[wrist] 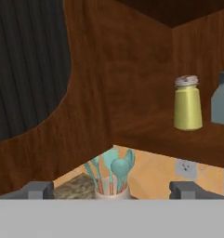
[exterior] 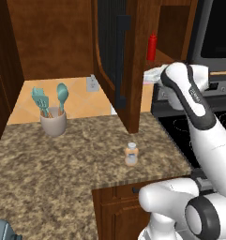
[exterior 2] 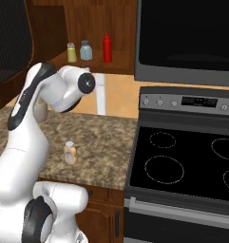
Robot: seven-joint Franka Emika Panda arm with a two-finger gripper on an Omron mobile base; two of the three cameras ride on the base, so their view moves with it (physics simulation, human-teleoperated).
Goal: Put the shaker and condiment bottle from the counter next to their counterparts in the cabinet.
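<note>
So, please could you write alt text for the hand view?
An open gripper faces a wooden cabinet shelf holding a yellow shaker beside a grey-blue bottle. Below, a holder with teal utensils stands on the granite counter.

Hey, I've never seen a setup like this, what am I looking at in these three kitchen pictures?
It is a computer-rendered kitchen with a white robot arm on a driving base. Two pictures come from cameras on the base, behind the arm to its left and right. The third comes from a camera on the hand, looking along its open, empty jaws.

On the speckled counter stand a small shaker and a cup of teal utensils. In the open wall cabinet sit a yellow shaker, a grey-blue bottle and a red squeeze bottle. A black stove is to the right.
</note>
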